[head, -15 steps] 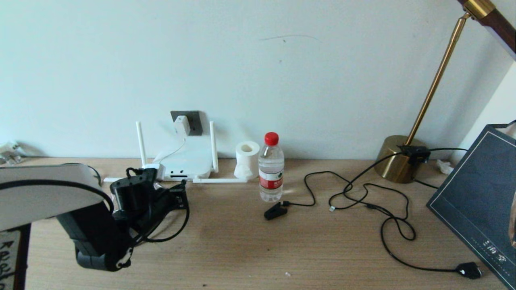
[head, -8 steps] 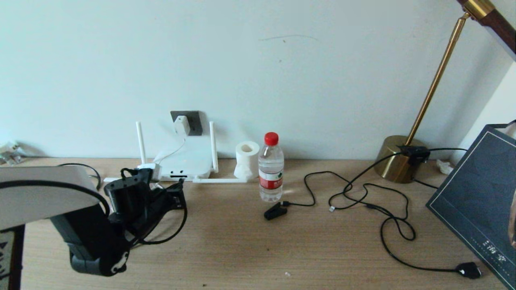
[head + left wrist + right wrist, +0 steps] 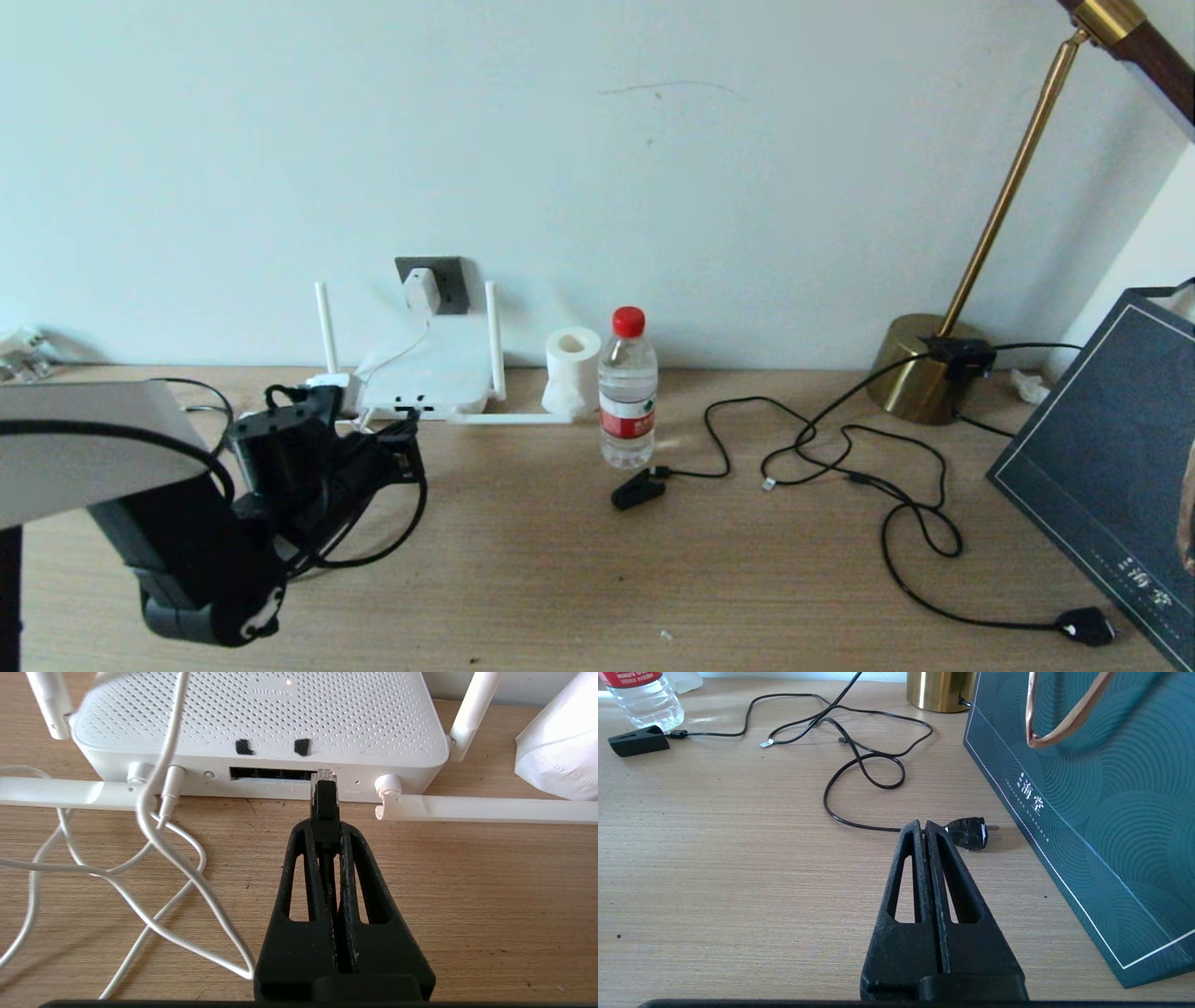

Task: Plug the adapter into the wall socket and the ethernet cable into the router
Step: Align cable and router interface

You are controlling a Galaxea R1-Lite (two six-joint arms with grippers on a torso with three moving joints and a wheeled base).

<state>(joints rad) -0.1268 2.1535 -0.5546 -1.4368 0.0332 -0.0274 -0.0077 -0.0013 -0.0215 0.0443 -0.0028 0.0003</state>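
The white adapter point(image 3: 422, 291) sits in the dark grey wall socket point(image 3: 446, 280), and its thin white cord drops to the router point(image 3: 425, 378). My left gripper point(image 3: 325, 828) is shut on the ethernet cable point(image 3: 324, 807), just behind its connector. The connector's clear tip meets the right end of the router's point(image 3: 261, 718) dark port slot point(image 3: 268, 773). I cannot tell whether the tip is inside. In the head view the left gripper point(image 3: 403, 441) is right before the router, with the black cable looping below it. My right gripper point(image 3: 923, 828) is shut and empty above the table.
Two router antennas lie flat along the table point(image 3: 486, 808). White cord loops point(image 3: 154, 877) lie beside my left gripper. A toilet roll point(image 3: 571, 369), a water bottle point(image 3: 627, 392), a black clip plug point(image 3: 638, 488), a thin black cord with a chunky plug point(image 3: 969, 833), a brass lamp point(image 3: 920, 378) and a teal bag point(image 3: 1101, 788) are to the right.
My left arm has moved a little up and slightly left, bringing the held connector up to the router's port slot. Nothing else has moved.
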